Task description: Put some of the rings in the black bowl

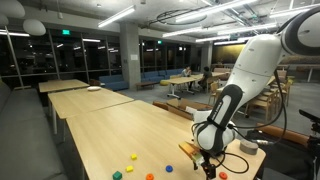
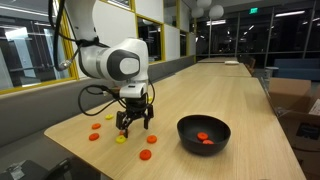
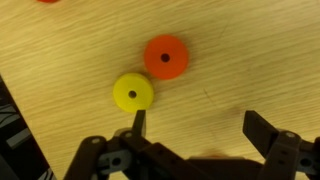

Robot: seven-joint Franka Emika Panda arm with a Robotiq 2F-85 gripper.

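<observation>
My gripper (image 3: pixel 200 125) is open and empty, hovering just above the wooden table. In the wrist view a yellow ring (image 3: pixel 132 92) lies right at the tip of one finger, outside the jaws, with an orange ring (image 3: pixel 166 56) a little beyond it. In an exterior view the gripper (image 2: pixel 135 122) stands among several scattered rings, with the yellow ring (image 2: pixel 120 139) by it and a red ring (image 2: pixel 154 139) on its other side. The black bowl (image 2: pixel 203 126) sits beside it and holds red rings (image 2: pixel 204 138). The bowl also shows in an exterior view (image 1: pixel 189 150).
More loose rings lie near the table's end: orange (image 2: pixel 96 126), red (image 2: pixel 145 155), yellow (image 1: pixel 131 157), green (image 1: pixel 117 174), blue (image 1: pixel 168 168). The long wooden table (image 2: pixel 220 90) stretches away. Its edge is close to the rings.
</observation>
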